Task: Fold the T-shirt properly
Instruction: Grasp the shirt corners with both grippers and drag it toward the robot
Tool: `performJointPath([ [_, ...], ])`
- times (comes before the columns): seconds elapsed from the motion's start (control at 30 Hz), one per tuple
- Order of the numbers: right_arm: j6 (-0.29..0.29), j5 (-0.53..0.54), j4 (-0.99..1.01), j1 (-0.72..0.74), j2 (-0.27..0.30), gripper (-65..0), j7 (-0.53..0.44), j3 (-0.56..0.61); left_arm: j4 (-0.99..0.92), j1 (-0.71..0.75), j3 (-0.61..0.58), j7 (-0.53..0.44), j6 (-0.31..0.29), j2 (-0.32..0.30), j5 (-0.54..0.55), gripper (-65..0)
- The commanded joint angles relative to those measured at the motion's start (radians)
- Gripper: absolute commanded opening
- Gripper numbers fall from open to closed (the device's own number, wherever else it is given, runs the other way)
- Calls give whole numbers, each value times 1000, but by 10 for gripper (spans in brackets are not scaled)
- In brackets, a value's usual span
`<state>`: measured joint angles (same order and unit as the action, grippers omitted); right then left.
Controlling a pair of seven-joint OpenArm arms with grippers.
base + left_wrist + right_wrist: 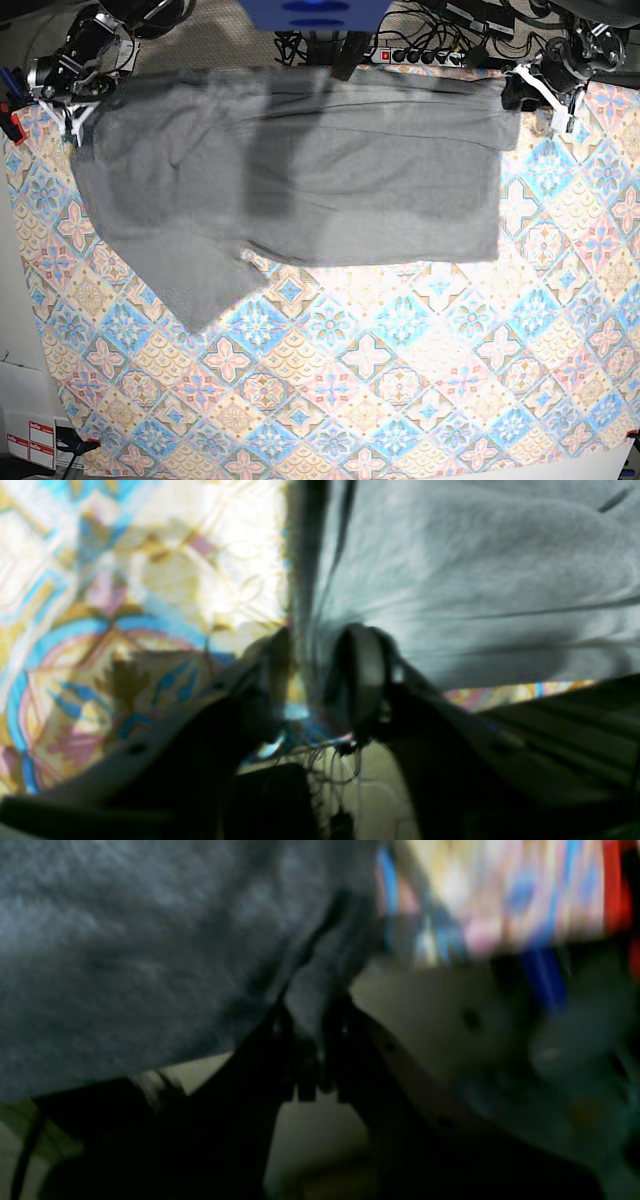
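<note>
The T-shirt point(300, 180) is lying spread along the far edge of the patterned tablecloth point(400, 380), one sleeve trailing toward the near left. It is soft, light jersey, sagging and rippling, so it is likely to slide and bunch; corners and hems are looking like the best holds. The right gripper point(310, 1040) is pinching a fold of grey cloth. The left gripper point(312, 675) is standing at the shirt's edge, jaws parted; in the blur I cannot tell whether cloth remains between them.
</note>
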<state>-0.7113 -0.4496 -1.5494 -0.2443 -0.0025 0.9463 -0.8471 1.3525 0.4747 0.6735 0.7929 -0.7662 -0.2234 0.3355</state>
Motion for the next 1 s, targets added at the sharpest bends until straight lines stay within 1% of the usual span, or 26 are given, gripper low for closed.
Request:
performJointPath([
  [0.0, 13, -19, -33, 3, 17, -593, -5, -8, -32, 3, 32, 136, 68, -11, -264, -326],
  [0.03, 13, -19, -44, 3, 17, -574, -5, -8, -32, 3, 42, 136, 68, -11, -267, -309],
  [0.1, 13, -19, -62, 3, 17, -515, -5, -8, -32, 3, 67, 132, 68, -11, -266, -284],
  [0.23, 13, -18, -72, 9, 17, -391, -5, 18, -32, 2, 108, 128, 68, -14, -266, -279],
  [0.33, 13, -18, -72, 20, 17, -346, -5, 41, -32, -14, 110, 128, 68, -14, -267, -279],
  [0.47, 13, -21, -72, 32, 17, -343, -5, 62, -32, -15, 110, 128, 68, -14, -267, -280],
  [0.97, 13, -25, -84, 130, 22, -339, -5, 62, -31, -47, 107, 130, 68, -14, -264, -280],
])
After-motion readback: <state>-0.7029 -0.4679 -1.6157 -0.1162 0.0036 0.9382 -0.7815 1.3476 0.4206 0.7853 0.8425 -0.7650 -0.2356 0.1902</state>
